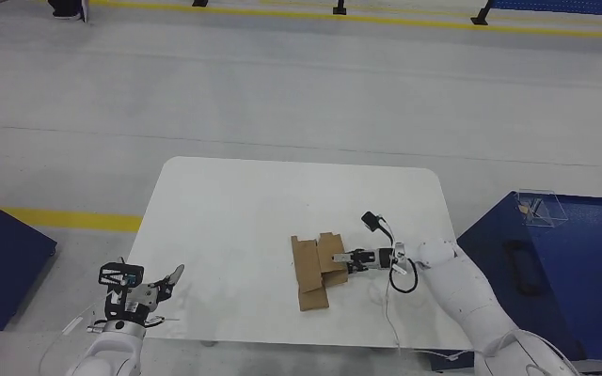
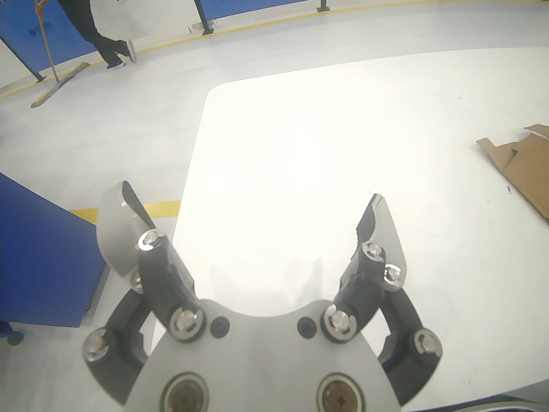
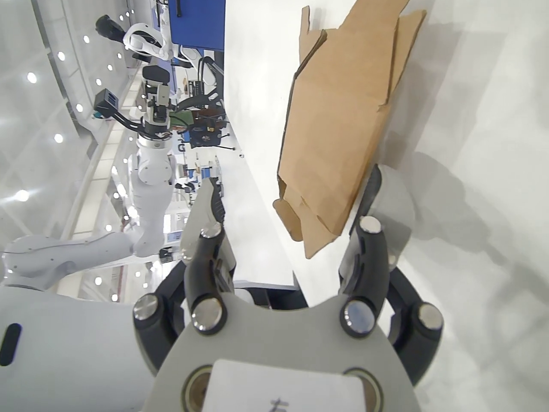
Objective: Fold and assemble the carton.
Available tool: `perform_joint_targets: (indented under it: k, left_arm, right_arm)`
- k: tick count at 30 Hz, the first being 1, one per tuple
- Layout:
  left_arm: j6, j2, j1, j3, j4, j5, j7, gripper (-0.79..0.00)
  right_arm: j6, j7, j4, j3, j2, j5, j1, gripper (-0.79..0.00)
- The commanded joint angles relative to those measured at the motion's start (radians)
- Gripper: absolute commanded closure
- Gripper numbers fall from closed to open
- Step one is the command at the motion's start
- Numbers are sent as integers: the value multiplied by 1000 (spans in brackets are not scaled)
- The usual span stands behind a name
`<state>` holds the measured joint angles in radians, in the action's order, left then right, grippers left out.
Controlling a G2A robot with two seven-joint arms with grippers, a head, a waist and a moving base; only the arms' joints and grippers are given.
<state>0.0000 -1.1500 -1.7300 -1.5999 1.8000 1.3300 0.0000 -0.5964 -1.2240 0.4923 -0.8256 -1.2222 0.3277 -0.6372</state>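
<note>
The carton (image 1: 315, 268) is a flattened brown cardboard blank lying on the white table (image 1: 245, 207), right of the middle. One of its panels (image 3: 339, 109) is raised off the table. My right gripper (image 1: 346, 261) is at the carton's right edge and open (image 3: 296, 199). The raised panel's near end stands between the jaws, and one finger (image 3: 379, 190) sits against its underside. My left gripper (image 1: 167, 280) hovers open over the table's near left corner (image 2: 253, 203), with nothing in it. The carton (image 2: 523, 165) lies well away from it.
A blue cabinet (image 1: 536, 254) stands just off the table's right side, with a clear plastic holder (image 1: 541, 207) on top. Another blue cabinet (image 1: 19, 258) stands off the left side. The table's far half is bare white surface.
</note>
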Motion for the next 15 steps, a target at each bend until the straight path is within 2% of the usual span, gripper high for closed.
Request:
perform_joint_targets:
  k: [1, 3, 10, 15]
  left_arm:
    - [0, 0, 0, 0, 0, 0, 0, -785]
    - [0, 0, 0, 0, 0, 0, 0, -785]
    - [0, 0, 0, 0, 0, 0, 0, -785]
    - [0, 0, 0, 0, 0, 0, 0, -785]
  right_arm:
    - [21, -21, -18, 23, -8, 31, 14, -268]
    - [13, -13, -50, 41, -15, 40, 26, -6]
    - [-12, 12, -115, 96, -48, 56, 52, 0]
    - [14, -14, -60, 117, -55, 98, 78, 0]
